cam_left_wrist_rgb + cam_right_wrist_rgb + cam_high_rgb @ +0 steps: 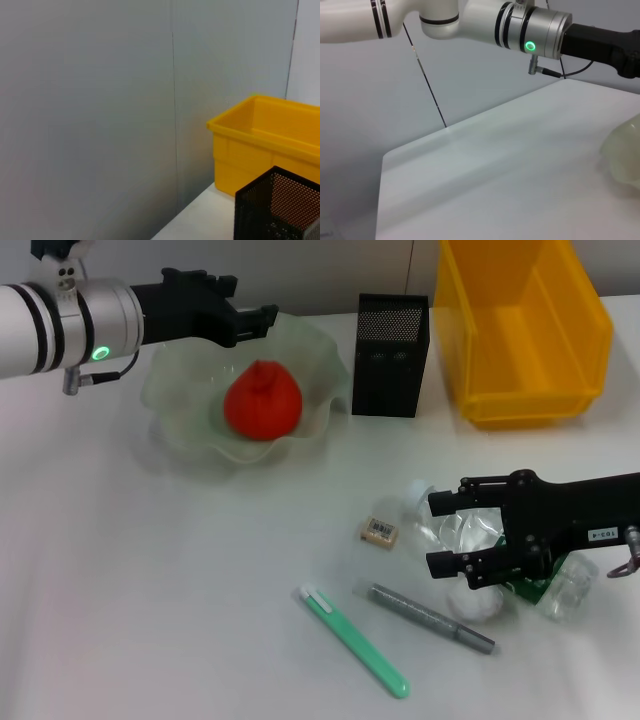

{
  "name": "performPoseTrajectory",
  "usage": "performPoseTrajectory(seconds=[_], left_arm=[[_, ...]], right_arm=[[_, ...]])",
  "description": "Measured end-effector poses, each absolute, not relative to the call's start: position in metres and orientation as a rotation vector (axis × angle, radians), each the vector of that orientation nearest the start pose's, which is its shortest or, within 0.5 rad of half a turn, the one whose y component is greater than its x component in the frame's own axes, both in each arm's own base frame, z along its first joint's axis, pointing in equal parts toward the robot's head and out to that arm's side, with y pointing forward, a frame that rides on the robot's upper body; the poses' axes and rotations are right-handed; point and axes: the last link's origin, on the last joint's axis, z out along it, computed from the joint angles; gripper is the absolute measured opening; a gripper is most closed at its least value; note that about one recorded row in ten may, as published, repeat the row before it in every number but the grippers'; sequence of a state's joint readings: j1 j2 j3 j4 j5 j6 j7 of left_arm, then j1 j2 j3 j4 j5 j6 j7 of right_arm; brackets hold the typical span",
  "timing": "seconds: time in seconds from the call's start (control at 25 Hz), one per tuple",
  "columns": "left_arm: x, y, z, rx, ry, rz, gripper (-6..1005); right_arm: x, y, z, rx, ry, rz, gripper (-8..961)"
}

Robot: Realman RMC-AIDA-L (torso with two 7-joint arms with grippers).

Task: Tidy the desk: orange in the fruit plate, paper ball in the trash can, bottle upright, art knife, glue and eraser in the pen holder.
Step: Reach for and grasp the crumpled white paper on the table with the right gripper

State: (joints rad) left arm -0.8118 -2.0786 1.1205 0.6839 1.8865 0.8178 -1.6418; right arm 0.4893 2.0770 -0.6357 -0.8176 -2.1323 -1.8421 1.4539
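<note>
Straddling the lying bottle (480,540), right end effector (442,535) gapes.

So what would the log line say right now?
orange: in plate | right tool: open, over lying bottle | left tool: above plate

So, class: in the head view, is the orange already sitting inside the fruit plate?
Yes, the orange rests in the middle of the pale green fruit plate.
</note>
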Motion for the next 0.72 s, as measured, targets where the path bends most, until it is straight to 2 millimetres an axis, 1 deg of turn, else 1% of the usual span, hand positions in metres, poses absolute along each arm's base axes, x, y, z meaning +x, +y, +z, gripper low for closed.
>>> performPoseTrajectory(seconds=[0.12, 0.2, 0.28, 0.4, 0.48, 0.52, 0.64, 0.72], left_arm=[[-0.164, 0.452, -0.022, -2.474, -0.452, -0.399, 548], [-0.165, 0.444, -0.018, -2.512, -0.446, -0.467, 638], [-0.169, 0.429, -0.007, -2.555, -0.429, -0.577, 728], [-0.181, 0.404, 0.008, -2.603, -0.385, -0.674, 787], [-0.194, 0.386, 0.013, -2.628, -0.371, -0.715, 826], [-0.203, 0.374, 0.015, -2.644, -0.371, -0.738, 846], [-0.226, 0.344, 0.019, -2.675, -0.370, -0.796, 846], [-0.238, 0.325, 0.023, -2.704, -0.363, -0.831, 846]], right_arm=[[0.261, 0.296, 0.026, -2.918, 0.600, 0.676, 823], [0.261, 0.298, 0.029, -2.908, 0.597, 0.680, 823], [0.259, 0.301, 0.033, -2.893, 0.594, 0.686, 823], [0.255, 0.307, 0.043, -2.876, 0.601, 0.660, 823], [0.248, 0.313, 0.051, -2.872, 0.618, 0.610, 823], [0.248, 0.313, 0.051, -2.872, 0.618, 0.610, 823], [0.235, 0.318, 0.060, -2.905, 0.611, 0.491, 823], [0.222, 0.322, 0.063, -2.946, 0.576, 0.343, 823]])
